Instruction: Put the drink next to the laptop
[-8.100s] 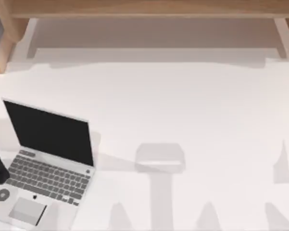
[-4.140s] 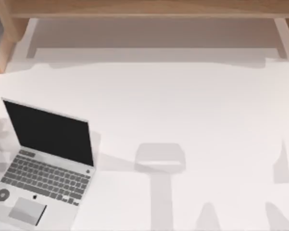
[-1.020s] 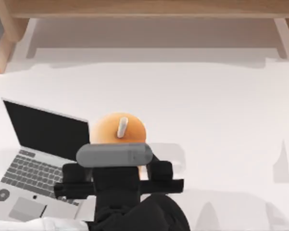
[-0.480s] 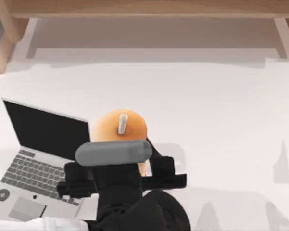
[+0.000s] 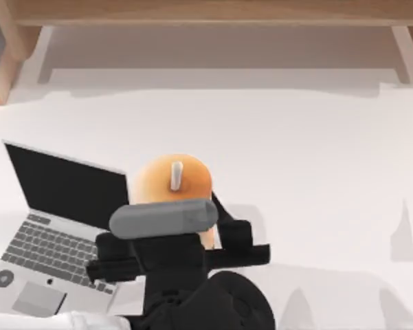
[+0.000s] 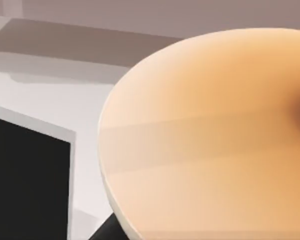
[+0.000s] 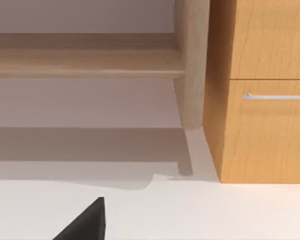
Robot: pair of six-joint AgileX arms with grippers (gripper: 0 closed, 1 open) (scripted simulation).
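Since half a second earlier, the drink and the left gripper carrying it have shifted slightly away from the near table edge, the cup's rim now a little higher against the laptop's screen; eight seconds earlier neither was on the scene.

Left arm: reaches up from the near edge of the table, just right of the laptop. Its black wrist and grey camera bar lie over the near side of the drink, and the fingers pinch the cup's body from either side, one dark finger showing at the cup's right flank.

Drink: a round orange cup, upright, its long axis vertical so that the top faces the overhead camera, with the short white straw standing at the centre. It sits just beside the laptop's right edge, overlapping the screen's right corner in the top view. Whether its base touches the table cannot be told. The left wrist view shows the cup's orange top close up, with the laptop's black screen beside it.

Laptop: open, screen toward the far side, keyboard and trackpad toward the near edge.

Right arm: parked facing a wooden cabinet; whether its fingers are spread or pressed together cannot be told.
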